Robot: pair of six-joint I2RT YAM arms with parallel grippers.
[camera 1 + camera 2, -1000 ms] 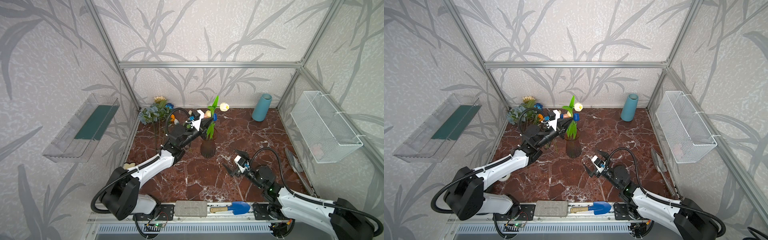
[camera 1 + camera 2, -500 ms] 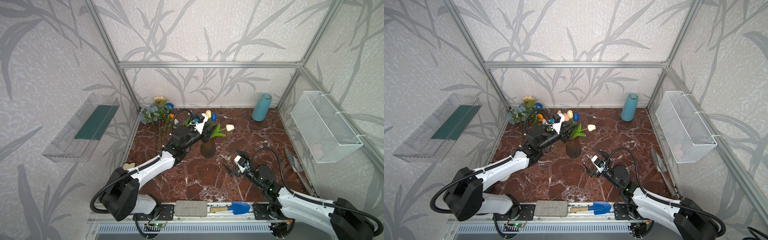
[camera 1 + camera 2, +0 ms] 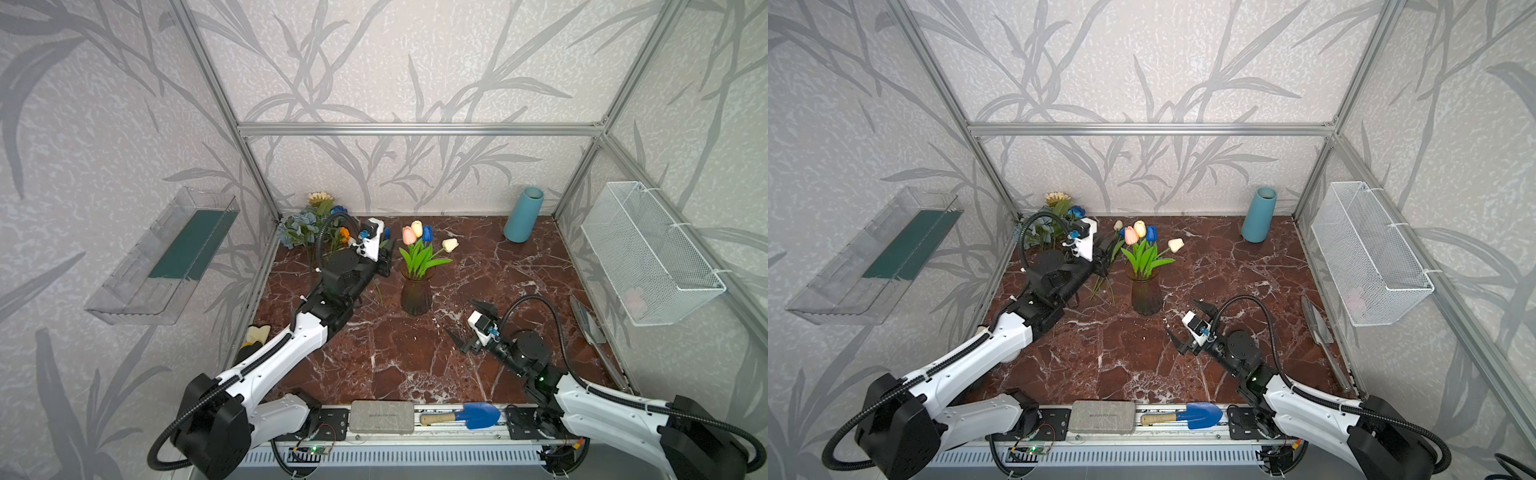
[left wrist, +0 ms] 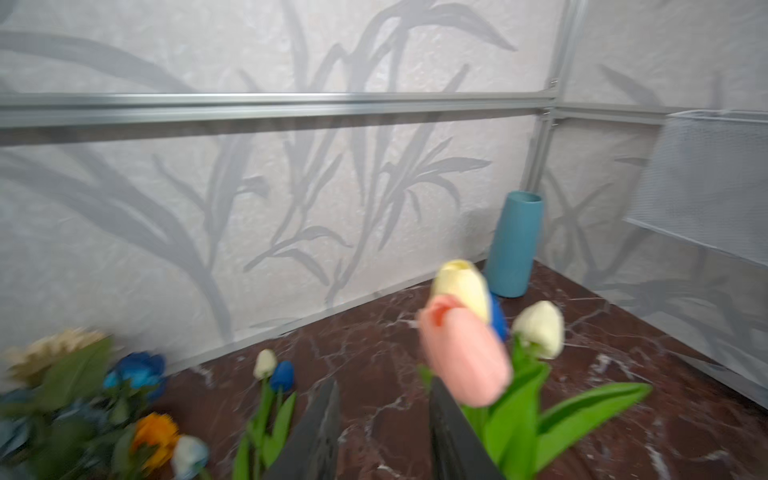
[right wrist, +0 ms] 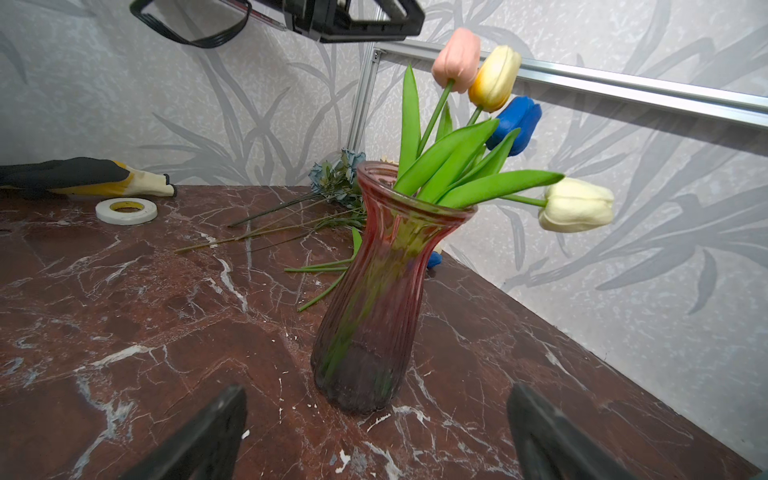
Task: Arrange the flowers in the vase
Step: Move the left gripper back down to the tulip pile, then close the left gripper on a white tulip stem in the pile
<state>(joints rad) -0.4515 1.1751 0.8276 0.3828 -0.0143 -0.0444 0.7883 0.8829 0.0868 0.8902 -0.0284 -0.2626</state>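
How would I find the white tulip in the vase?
On the marble table, find the reddish glass vase near the middle. Four tulips poke out of it. The white tulip alone leans out sideways, lower than the pink tulip, yellow tulip and blue tulip.

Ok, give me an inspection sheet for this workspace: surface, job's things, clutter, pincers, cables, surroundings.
Surface: red marble top, small white flecks.
Job's things: glass vase upright with four tulips; loose flowers lying in the far left corner.
Clutter: teal cylinder, tape roll, glove, blue trowel.
Pincers: left pincer open, empty, beside the tulips; right pincer open, empty, facing the vase.
Cables: black hose looped over each wrist.
Surroundings: wire basket right wall, clear shelf left wall.
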